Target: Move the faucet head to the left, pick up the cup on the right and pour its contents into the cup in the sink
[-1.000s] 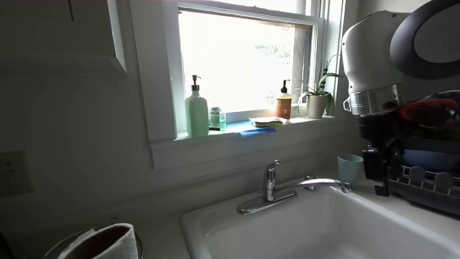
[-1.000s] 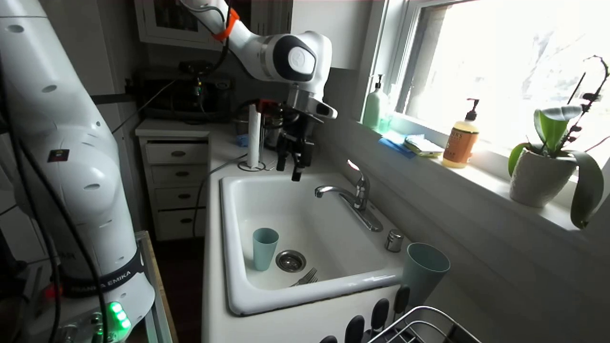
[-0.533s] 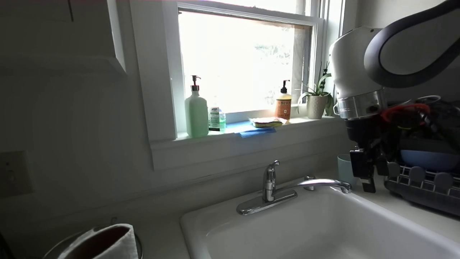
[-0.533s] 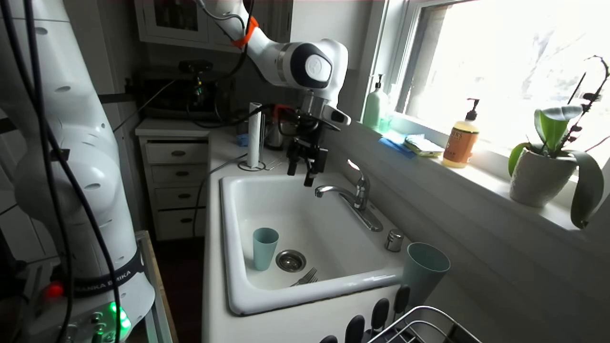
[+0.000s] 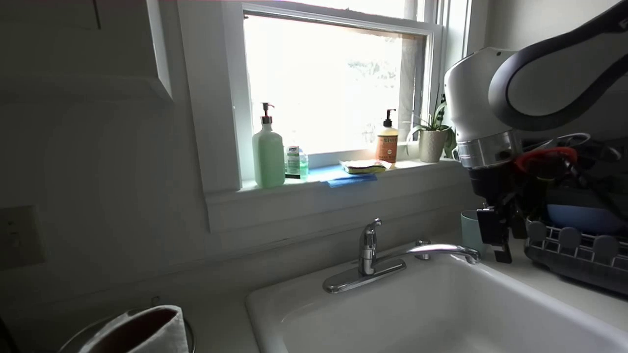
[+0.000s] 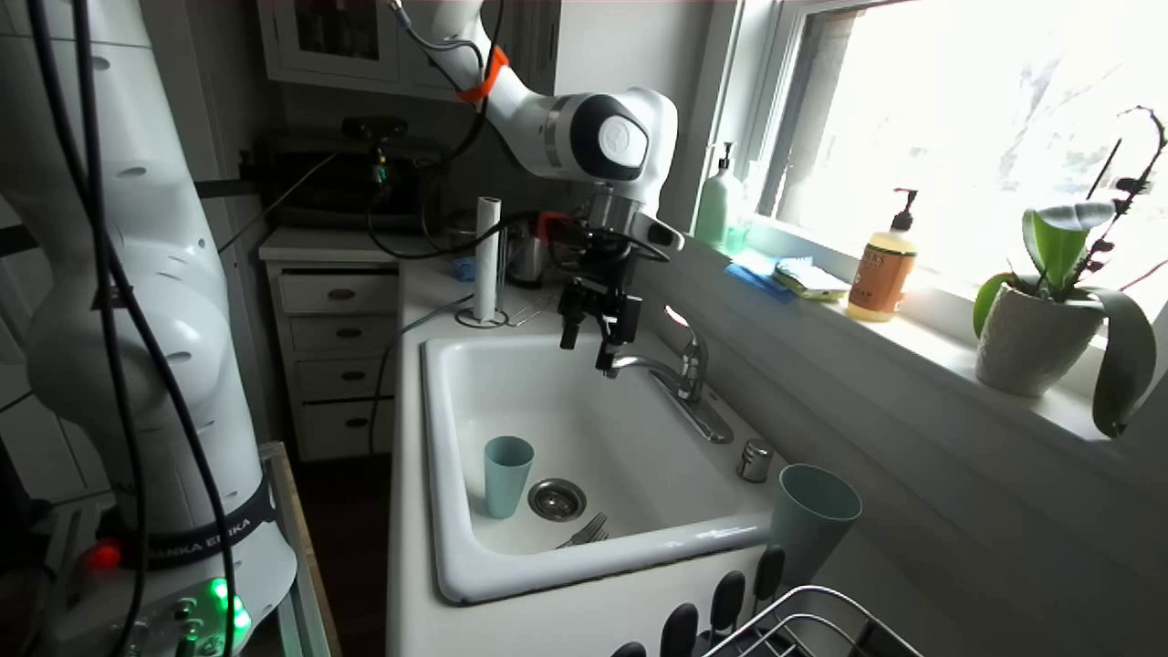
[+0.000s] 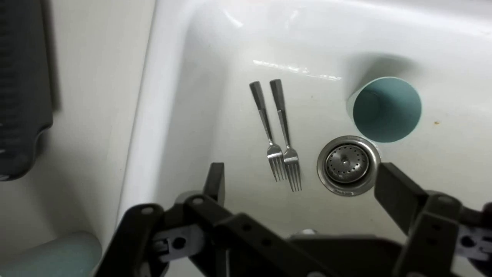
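The chrome faucet (image 5: 439, 249) reaches over the sink in both exterior views; its spout (image 6: 643, 365) ends close to my gripper. My gripper (image 6: 588, 350) is open and empty above the sink; one fingertip overlaps the spout's end in that view, and I cannot tell whether they touch. In the wrist view my gripper (image 7: 300, 185) stands wide open, with a small shiny bit of the faucet (image 7: 307, 232) behind it. A teal cup (image 6: 507, 479) stands upright in the sink, empty-looking in the wrist view (image 7: 386, 109). Another teal cup (image 6: 815, 529) stands on the counter; its contents are hidden.
Two forks (image 7: 282, 134) lie in the sink beside the drain (image 7: 347, 164). A dish rack (image 5: 579, 250) stands near the counter cup. A paper towel holder (image 6: 487, 260) is behind the sink. Soap bottles (image 6: 881, 274) and a potted plant (image 6: 1040, 338) line the windowsill.
My arm has moved down and toward the faucet, bringing the open gripper close to the spout's end. The faucet and both cups have not moved.
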Robot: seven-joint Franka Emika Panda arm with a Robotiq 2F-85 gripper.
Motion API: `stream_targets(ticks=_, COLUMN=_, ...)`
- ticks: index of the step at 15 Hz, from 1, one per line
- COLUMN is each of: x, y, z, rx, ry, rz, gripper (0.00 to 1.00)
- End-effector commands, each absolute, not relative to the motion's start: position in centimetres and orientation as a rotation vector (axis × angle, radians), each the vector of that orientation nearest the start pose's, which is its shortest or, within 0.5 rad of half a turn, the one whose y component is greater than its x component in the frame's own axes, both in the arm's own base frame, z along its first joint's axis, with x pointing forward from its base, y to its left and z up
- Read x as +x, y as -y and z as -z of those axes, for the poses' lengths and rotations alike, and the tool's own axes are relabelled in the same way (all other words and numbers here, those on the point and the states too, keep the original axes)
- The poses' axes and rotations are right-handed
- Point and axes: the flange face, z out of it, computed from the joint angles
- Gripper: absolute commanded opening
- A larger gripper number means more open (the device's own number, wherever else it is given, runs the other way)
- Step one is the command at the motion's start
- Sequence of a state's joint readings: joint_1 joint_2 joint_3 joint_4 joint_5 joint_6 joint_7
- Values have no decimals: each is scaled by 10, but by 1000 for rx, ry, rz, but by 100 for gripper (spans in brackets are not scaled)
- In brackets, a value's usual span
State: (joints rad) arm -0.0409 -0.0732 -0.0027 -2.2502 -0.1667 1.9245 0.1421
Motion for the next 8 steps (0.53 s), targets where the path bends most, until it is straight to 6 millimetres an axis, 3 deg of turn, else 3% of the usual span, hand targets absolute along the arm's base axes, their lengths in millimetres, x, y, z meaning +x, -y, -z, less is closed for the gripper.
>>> stream_targets(ticks=1, x=503, y=48, z=-367, rx=-3305, ry=58, rz=-414, gripper=100)
stream_targets(ticks=4, x=516, y=54, z=-355, rx=-3275, ry=184, rz=-343, gripper=100)
stream_targets(ticks=8, x=527, y=49, z=-341, rx=-3202, ry=219, rz=-273, gripper=100)
